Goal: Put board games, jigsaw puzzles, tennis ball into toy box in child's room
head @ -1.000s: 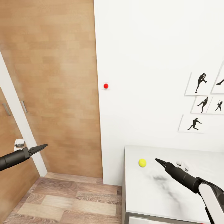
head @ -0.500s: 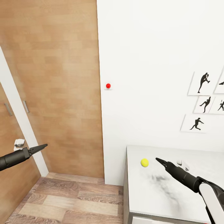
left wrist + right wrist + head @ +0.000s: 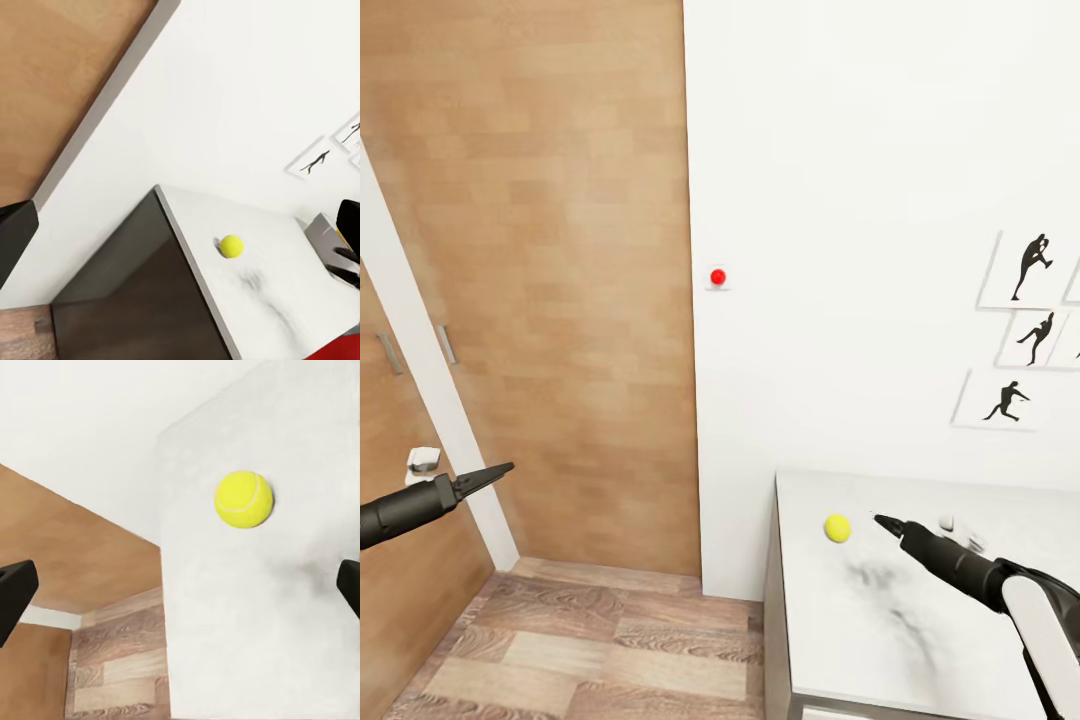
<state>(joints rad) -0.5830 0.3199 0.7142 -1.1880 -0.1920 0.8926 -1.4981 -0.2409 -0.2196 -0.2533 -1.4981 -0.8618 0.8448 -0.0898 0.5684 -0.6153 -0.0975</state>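
The tennis ball (image 3: 837, 528) is a small yellow-green ball lying near the left end of the pale table (image 3: 860, 640), close to the wall. My right gripper (image 3: 878, 519) hovers just right of the ball and points at it without touching. In the right wrist view the ball (image 3: 242, 499) lies ahead on the table (image 3: 247, 645), and the right gripper (image 3: 180, 585) is open, its fingertips far apart at the picture's edges. My left gripper (image 3: 508, 466) hangs over the floor, away from the table, open and empty. In the left wrist view the ball (image 3: 231, 245) rests on the table (image 3: 300, 300).
Tall wooden wardrobe doors (image 3: 540, 300) fill the left side, with wood floor (image 3: 590, 640) below. A white wall (image 3: 860, 200) carries a red dot (image 3: 717, 277) and black-figure pictures (image 3: 1020, 330). The table's dark end panel (image 3: 135, 300) faces the floor.
The whole picture has slid a little to the right, so the camera has turned. The right gripper's tip stands slightly nearer the ball. The left arm holds its pose.
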